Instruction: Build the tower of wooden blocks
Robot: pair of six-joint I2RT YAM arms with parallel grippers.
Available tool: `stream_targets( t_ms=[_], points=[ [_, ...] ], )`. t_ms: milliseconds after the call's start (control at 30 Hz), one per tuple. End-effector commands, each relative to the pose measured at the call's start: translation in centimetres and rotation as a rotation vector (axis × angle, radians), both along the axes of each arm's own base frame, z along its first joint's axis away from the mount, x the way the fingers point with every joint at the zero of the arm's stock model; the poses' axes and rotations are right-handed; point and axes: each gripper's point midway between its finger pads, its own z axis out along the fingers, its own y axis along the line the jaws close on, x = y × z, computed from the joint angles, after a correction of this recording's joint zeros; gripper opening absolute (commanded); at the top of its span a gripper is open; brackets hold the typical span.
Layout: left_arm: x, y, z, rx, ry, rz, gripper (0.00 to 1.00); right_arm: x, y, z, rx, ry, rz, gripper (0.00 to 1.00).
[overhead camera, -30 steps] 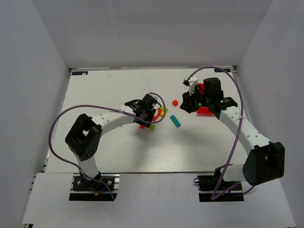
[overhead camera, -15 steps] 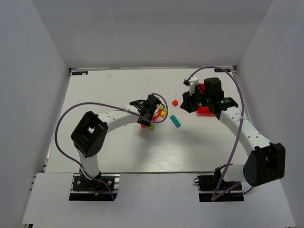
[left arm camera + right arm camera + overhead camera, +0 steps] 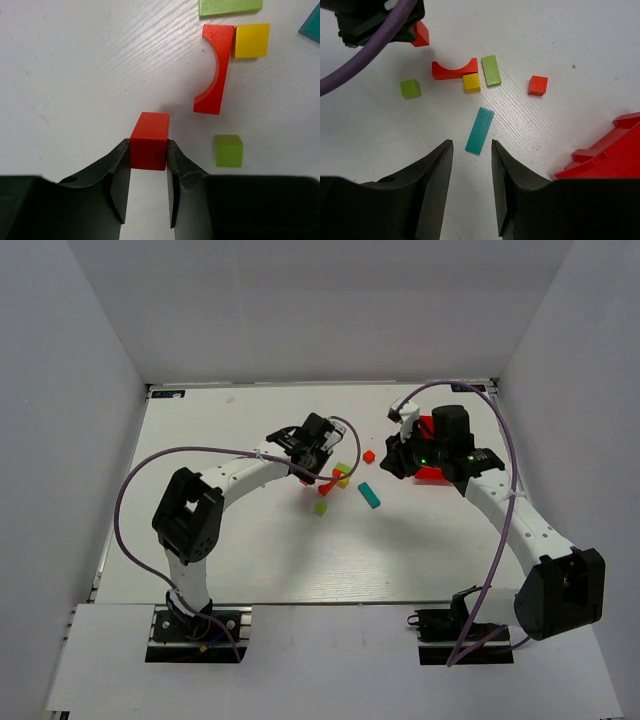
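The left gripper point(image 3: 148, 150) pinches 1 red block point(image 3: 149, 137) by its near end, close to the red arch point(image 3: 216, 70), while the right gripper point(image 3: 471, 145) stays clear, spread near the teal bar point(image 3: 479, 130); so shallow a grip may let the block pivot or slip at placement.

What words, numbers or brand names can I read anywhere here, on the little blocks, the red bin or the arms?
None can be read.
The red arch, the teal bar and the red block in the left pincer are plain paint.
The red bin shows no lettering.
A dark strip at the table's far left corner may be a label, but is too small to read.
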Motion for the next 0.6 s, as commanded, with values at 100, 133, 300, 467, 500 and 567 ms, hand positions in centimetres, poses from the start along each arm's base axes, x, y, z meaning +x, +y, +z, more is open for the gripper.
stream_targets(
  t_ms=[100,133,300,467,500,567],
  points=[
    [0.5,-1.5,1.4,0.014,0.004,-0.410,0.00,-0.6,0.4,1.1,0.023,-0.044,0.039,0.43],
    [0.2,-1.7,1.6,0.026,-0.007,-0.513,0.00,-0.6,0.5,1.1,0.024,-0.047,0.043,0.43],
    [1.1,-1.3,2.0,0.006,-0.002,-0.660,0.00,-0.9,0.5,1.6,0.033,-0.057,0.051,0.43],
    [2.6,-1.0,1.1,0.040,0.054,-0.765,0.00,-1.1,0.5,1.9,0.040,-0.068,0.055,0.43],
    [3.2,-0.5,0.8,0.041,0.062,-0.750,0.00,-1.2,0.5,1.9,0.040,-0.069,0.055,0.43],
    [3.8,-0.7,0.3,0.027,0.071,-0.798,0.00,-1.2,0.4,2.2,0.041,-0.078,0.053,0.43]
  ],
)
